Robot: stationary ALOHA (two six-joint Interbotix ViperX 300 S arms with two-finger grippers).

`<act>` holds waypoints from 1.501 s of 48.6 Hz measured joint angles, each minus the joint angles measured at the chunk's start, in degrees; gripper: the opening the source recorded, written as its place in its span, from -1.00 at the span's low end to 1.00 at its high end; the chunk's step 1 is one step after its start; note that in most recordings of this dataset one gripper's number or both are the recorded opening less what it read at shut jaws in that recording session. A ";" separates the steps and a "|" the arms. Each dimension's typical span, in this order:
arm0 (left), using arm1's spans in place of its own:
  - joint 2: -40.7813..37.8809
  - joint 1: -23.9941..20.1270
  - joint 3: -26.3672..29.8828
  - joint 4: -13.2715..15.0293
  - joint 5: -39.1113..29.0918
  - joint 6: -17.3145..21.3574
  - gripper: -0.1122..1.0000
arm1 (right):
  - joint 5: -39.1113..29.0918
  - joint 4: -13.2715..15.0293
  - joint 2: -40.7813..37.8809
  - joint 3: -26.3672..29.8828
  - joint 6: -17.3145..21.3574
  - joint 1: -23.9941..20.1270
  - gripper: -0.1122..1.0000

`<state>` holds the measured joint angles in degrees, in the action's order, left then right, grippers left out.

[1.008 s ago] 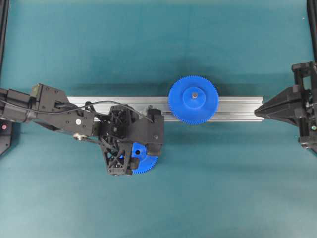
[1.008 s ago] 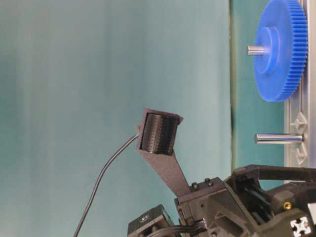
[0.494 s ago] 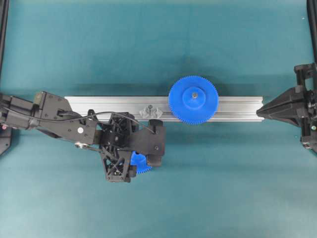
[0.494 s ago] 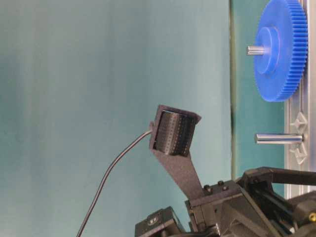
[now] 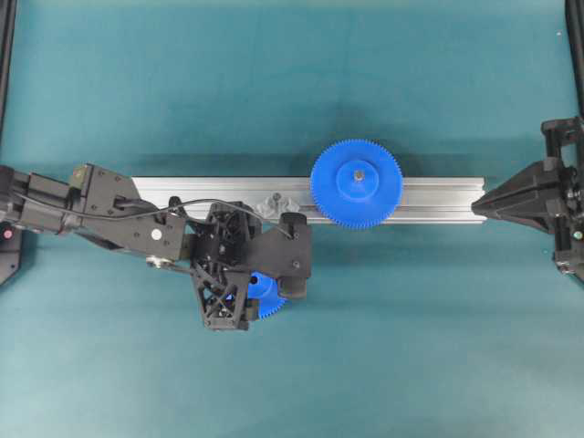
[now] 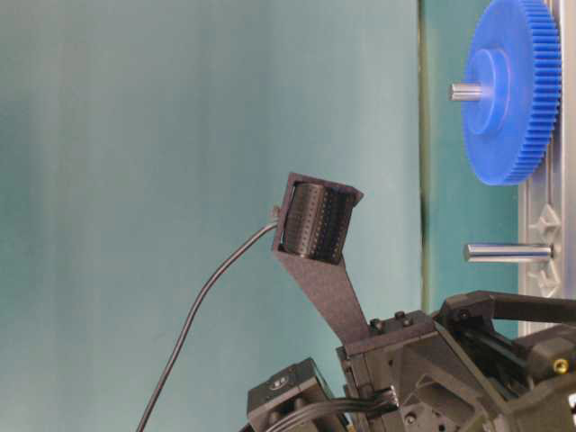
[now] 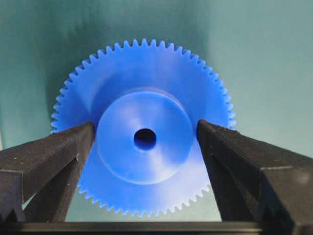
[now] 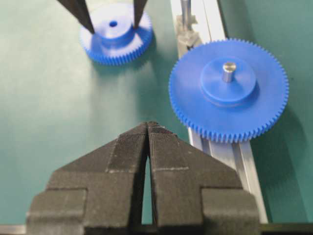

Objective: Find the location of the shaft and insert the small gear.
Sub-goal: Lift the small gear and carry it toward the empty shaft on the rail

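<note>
The small gear (image 7: 143, 134) lies flat on the green counter (image 5: 411, 347), on the near side of the aluminium rail (image 5: 438, 201) and just off it, with its raised hub facing up. The left pincer (image 7: 145, 142) stands wide open straddling that hub: one finger sits close against each side of it, above the toothed disc, and the wrist view leaves it unclear whether either pad already touches. Nothing is clamped yet, so the gear is not lifted.

The shaft (image 6: 504, 253) rises bare from its small grey bracket (image 5: 274, 205) on the rail, just beside the large gear (image 5: 356, 182), which already sits on its own pin further along the rail. From the overhead view the bracket lies close to the left pincer's body, on the rail side of the small gear, so the carry to it should be short.

The right pincer (image 8: 147, 128) is closed on nothing, its fingers pressed together, and it hangs well away at the far end of the rail, pointing along it toward the large gear.

As for progress, I judge the task to be at its first third: the approach to the small gear is made and the fingers are placed for a grasp. Closing on the hub, lifting, lining the centre hole over the shaft and pressing down all remain.
</note>
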<state>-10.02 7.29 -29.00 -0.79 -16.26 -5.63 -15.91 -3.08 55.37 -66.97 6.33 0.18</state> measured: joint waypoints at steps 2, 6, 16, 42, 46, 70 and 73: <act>0.00 0.00 0.09 0.00 -0.62 0.00 0.86 | 0.00 0.00 0.00 0.00 0.00 0.00 -0.69; -0.09 0.00 0.35 -0.09 -2.02 -0.09 0.86 | -0.09 0.00 0.00 0.00 0.00 0.00 -0.69; -0.26 0.00 0.97 0.00 -3.60 -0.35 0.76 | 0.00 0.00 -0.09 -0.09 0.00 0.00 -0.69; 2.02 -0.18 1.67 0.00 -3.78 0.70 0.37 | 0.00 -0.09 0.18 -0.09 0.00 0.00 -0.69; 3.52 -0.18 2.02 0.00 -4.13 0.62 0.37 | 0.00 0.00 0.18 0.00 0.00 0.00 -0.69; 12.92 -5.89 7.38 -0.18 -14.24 7.56 0.37 | 0.97 0.00 2.11 -0.62 0.00 -0.09 -0.69; 13.10 -7.12 7.47 -0.18 -14.33 9.05 0.37 | 1.05 0.00 2.29 -0.62 0.09 0.00 -0.69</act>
<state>3.08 0.18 -21.53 -0.97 -30.59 3.43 -14.85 -3.08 57.66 -67.59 6.42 0.18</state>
